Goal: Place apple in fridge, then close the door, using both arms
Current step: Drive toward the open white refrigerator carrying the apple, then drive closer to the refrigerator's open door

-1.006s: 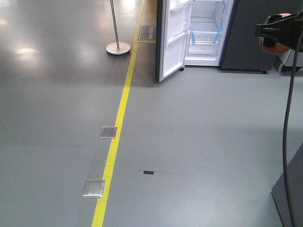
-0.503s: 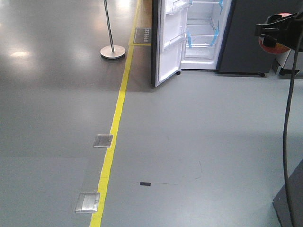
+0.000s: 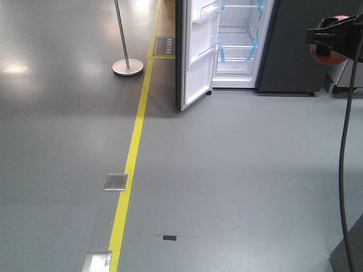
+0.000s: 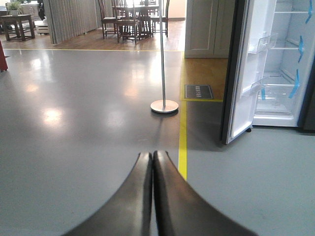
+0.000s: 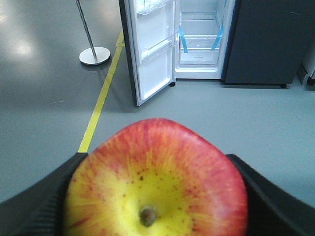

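The right pincer is spread about as wide as the apple and clamps it between its two black fingers, stem end toward the wrist camera. The apple is held above the grey floor, well apart from the fridge, whose door stands wide open. The left pincer has its fingers pressed together on nothing, and the dark floor plate beside the fridge bears lettering too small to read.
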### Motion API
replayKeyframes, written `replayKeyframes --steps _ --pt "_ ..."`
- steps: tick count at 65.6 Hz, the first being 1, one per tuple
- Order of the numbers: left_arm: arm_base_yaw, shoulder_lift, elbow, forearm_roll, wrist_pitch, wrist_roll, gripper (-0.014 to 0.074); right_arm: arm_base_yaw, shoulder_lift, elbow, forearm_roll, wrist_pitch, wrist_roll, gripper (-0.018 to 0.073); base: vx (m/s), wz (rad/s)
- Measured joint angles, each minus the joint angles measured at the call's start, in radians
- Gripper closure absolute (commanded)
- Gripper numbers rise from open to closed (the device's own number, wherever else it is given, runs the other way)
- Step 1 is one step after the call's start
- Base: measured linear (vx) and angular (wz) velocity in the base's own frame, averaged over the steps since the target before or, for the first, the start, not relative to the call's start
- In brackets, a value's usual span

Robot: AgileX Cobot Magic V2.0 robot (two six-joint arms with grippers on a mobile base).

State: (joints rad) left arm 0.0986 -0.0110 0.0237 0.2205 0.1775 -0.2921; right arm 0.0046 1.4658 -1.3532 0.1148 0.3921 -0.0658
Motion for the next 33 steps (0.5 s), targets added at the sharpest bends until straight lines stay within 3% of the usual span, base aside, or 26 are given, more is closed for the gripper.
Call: replayKeyframes --steps 33 --pt "0.0 0.0 0.0 0.0 0.0 0.0 0.0602 0.0 0.0 0.0 0.0 0.0 0.0 0.0345 0.19 -0.03"
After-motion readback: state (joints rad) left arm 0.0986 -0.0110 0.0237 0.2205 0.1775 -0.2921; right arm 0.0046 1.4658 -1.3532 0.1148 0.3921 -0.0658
